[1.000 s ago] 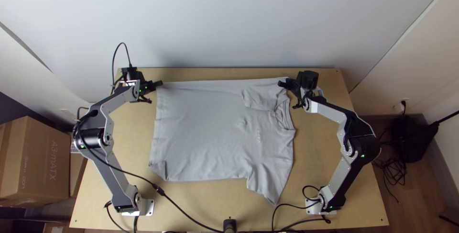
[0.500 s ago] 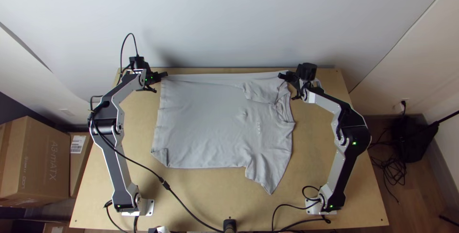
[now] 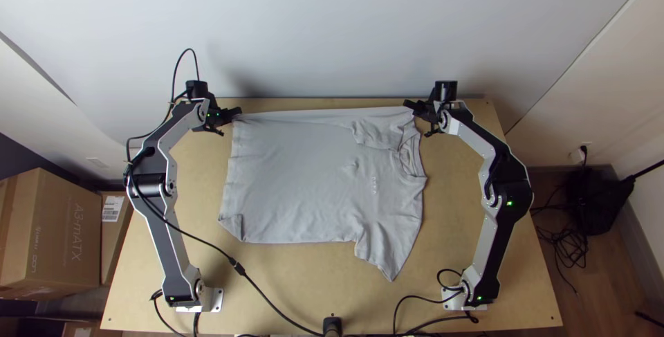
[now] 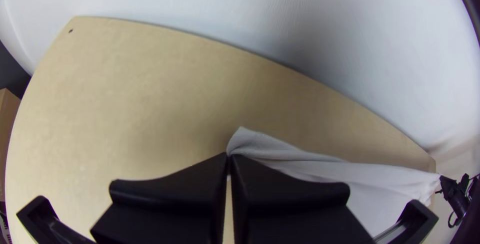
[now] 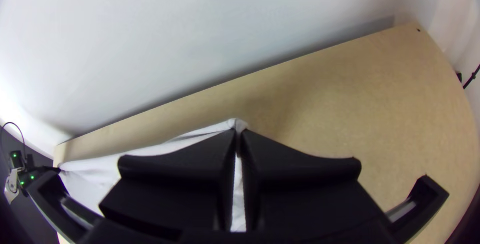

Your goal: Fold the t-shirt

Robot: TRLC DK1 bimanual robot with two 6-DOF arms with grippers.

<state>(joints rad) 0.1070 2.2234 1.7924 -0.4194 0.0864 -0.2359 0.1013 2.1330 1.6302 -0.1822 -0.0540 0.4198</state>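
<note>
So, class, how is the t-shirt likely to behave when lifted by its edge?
Probably floppy: the t-shirt bends softly, with creases around its collar and one corner folded over. Likely light for its size: the cloth looks thin where the left gripper pinches it. Its middle may sag, since the right gripper holds the edge's other end.

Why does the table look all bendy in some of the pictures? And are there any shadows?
Top view: the edges of the table look straight; a soft shadow falls on the wall near the left gripper. Left wrist view: the table's edges bow, a fisheye effect. Right wrist view: its side edge curves too, and a dark shadow lines the wall's foot.
</note>
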